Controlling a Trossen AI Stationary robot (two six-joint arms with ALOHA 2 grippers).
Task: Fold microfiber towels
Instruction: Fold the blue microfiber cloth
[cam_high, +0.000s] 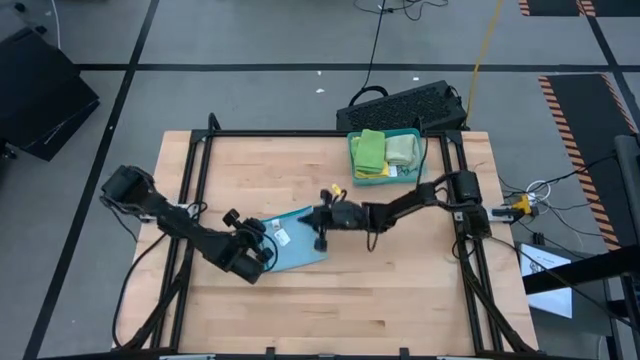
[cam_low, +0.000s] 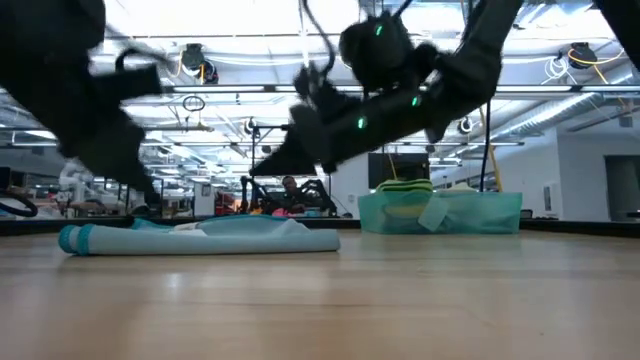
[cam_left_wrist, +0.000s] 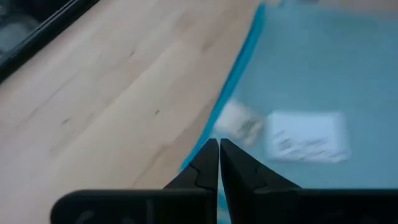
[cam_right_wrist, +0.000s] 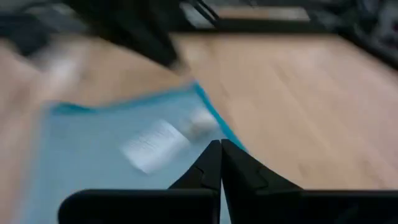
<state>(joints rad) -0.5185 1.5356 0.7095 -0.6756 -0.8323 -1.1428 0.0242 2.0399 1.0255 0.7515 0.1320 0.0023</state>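
Towel slip is my worry: light blue towel (cam_high: 298, 240) lies flat at centre of the high view.
I see left gripper (cam_high: 262, 252) reaching in low from lower left and right gripper (cam_high: 322, 222) stretched in from the right, each with jaws shut in the air above the towel; too thin a pinch could drop a corner mid-fold.

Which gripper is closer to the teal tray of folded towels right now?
Right. The right gripper sits shut above the light blue towel's edge mid-table, diagonally below the teal tray in the high view. The left gripper, also shut, is over the towel's far side, farther from the tray.
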